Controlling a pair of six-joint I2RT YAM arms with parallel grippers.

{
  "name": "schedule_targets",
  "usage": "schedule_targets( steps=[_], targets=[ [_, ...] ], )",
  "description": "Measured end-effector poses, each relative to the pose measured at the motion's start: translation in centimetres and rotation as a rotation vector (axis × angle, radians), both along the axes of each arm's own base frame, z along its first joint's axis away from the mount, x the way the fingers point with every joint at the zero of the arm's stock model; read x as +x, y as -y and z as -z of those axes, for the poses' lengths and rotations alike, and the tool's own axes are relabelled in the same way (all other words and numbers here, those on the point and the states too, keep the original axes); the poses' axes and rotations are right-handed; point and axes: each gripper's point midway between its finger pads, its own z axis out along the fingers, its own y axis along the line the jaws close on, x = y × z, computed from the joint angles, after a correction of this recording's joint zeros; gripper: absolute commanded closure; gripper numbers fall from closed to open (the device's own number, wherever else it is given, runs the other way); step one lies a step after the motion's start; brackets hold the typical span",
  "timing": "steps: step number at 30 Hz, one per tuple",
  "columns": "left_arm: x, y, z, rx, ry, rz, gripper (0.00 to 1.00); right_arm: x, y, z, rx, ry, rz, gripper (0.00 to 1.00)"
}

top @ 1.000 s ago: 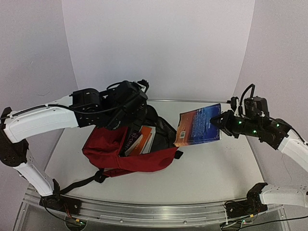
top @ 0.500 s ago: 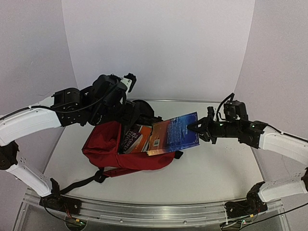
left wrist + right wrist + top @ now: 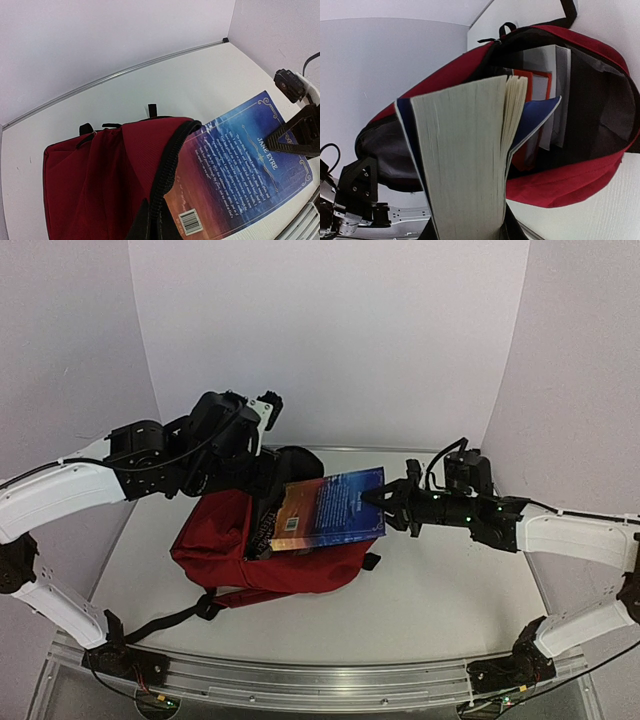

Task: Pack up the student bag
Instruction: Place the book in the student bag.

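- since a second ago the right arm has swung left across the counter (image 3: 450,590). it has carried the blue book (image 3: 330,510) from well clear of the student bag (image 3: 225,550) to right over its open mouth. the left arm has held the bag's rim up.
- the student bag lies on its side at the left-centre of the counter, with its mouth facing right and its black zipper rim (image 3: 167,165) raised.
- the left tool (image 3: 151,222) is pinched tight on that zipper rim and holds the mouth open. the right tool (image 3: 388,502) is clamped narrow on the book's right-hand edge, so the book lies nearly flat with its far end at the opening.
- the book's leading corner could catch on the zipper rim or the red fabric lip. pushing on would then shove the soft bag along the counter or buckle the cover.
- in the right wrist view one cover gapes away from the page block. an orange book (image 3: 532,85) and papers already stand inside, so the loose cover could fold back or jam against them.
- the grip is on one edge of a thick paperback only. any resistance at the far end could make it pivot or slide in the jaws.
- if the left tool's pinch slips, the mouth would likely sag shut onto the book.
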Motion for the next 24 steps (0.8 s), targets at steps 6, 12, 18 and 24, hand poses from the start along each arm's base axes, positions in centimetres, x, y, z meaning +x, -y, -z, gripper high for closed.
schedule_targets(
  steps=[6, 12, 18, 24],
  targets=[
    [-0.1, 0.0, -0.1, -0.013, -0.011, 0.013, 1.00, 1.8, -1.5, 1.5, 0.022, 0.000, 0.039, 1.00],
    [-0.2, 0.3, -0.2, -0.025, -0.021, 0.033, 1.00, 3.1, -2.3, 5.2, -0.043, -0.035, 0.099, 1.00],
    [-0.2, 0.6, -0.2, -0.037, -0.033, 0.055, 1.00, 4.3, -4.7, 5.1, -0.020, -0.010, 0.125, 1.00],
    [-0.3, 1.0, -0.2, -0.049, -0.046, 0.089, 1.00, 5.1, -7.5, 6.1, 0.001, -0.010, 0.145, 1.00]
  ],
)
